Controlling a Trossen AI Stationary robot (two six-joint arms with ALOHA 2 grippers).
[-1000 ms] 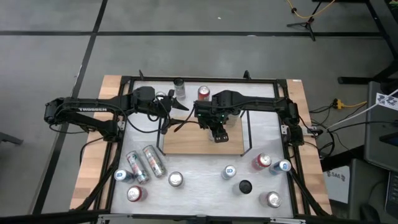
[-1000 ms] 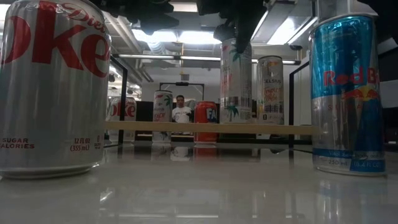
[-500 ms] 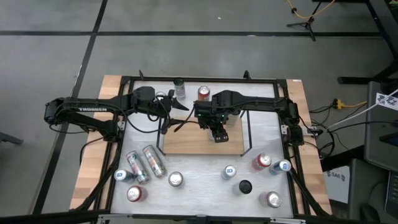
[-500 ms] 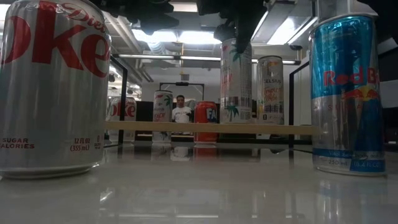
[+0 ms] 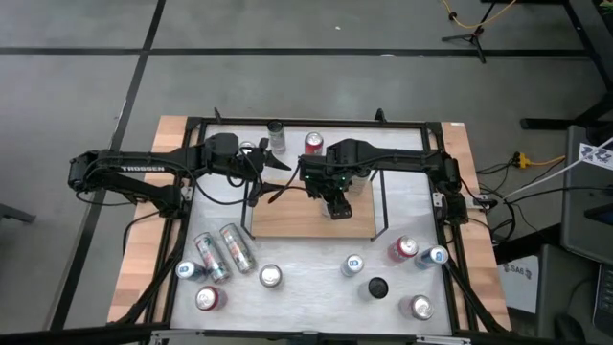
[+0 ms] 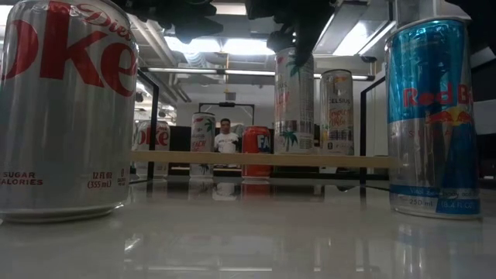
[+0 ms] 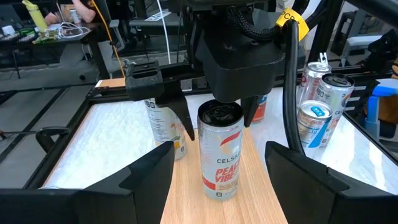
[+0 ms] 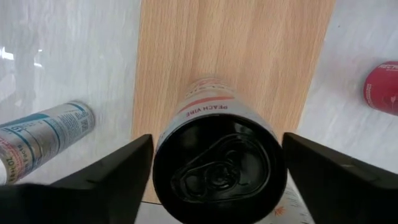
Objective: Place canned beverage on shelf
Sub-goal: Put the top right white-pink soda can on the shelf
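White can (image 7: 219,152) with red lettering; light-brown shelf (image 7: 261,202).

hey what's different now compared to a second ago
Nothing visibly moved. The right pincer still straddles the upright Celsius can on the shelf, fingers clear of its sides. The left pincer still waits at the shelf's left end, open.

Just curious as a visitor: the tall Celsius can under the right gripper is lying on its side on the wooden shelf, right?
Not quite. The Celsius can stands upright on the wooden shelf, its lid facing up toward the right gripper, whose fingers flank the can's top. The left wrist view shows it.
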